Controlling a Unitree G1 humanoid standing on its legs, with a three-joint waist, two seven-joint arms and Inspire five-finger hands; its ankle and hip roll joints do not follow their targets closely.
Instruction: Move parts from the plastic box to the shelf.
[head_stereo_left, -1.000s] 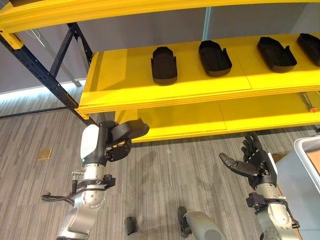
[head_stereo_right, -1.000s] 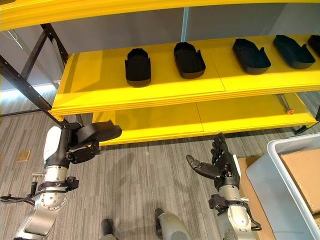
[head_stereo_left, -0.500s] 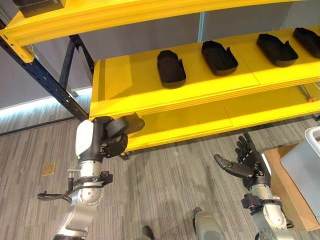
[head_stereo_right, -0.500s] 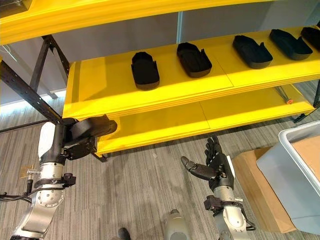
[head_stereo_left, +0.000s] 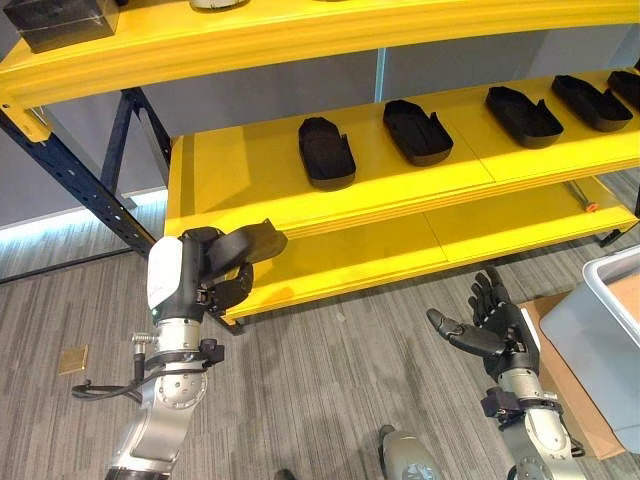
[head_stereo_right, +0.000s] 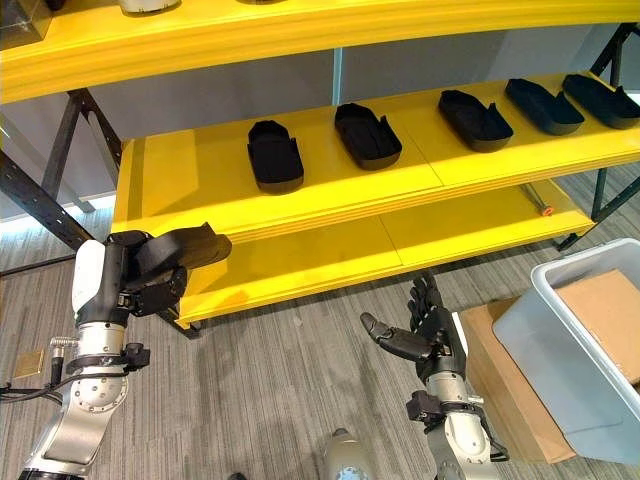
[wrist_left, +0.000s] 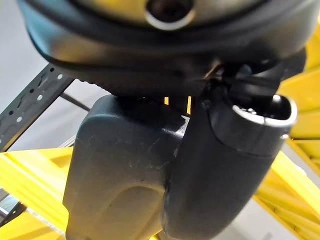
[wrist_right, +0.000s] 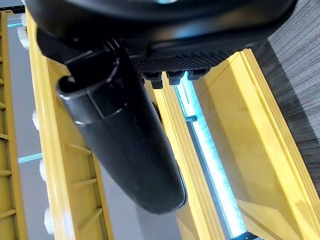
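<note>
Colours at the bright yellow metal shelf (head_stereo_left: 250, 175) with dark blue posts

On the shelf lie matt black moulded plastic parts (head_stereo_left: 326, 152); the left dark hand (head_stereo_left: 215, 278), in front of the shelf, has its fingers round one more black plastic part (head_stereo_left: 247, 243). Below the shelf is grey striped carpet floor (head_stereo_left: 320, 390). In front of the shelf's right end stand a pale grey plastic box (head_stereo_right: 560, 350) and a brown flat cardboard sheet (head_stereo_right: 505, 385).
</note>
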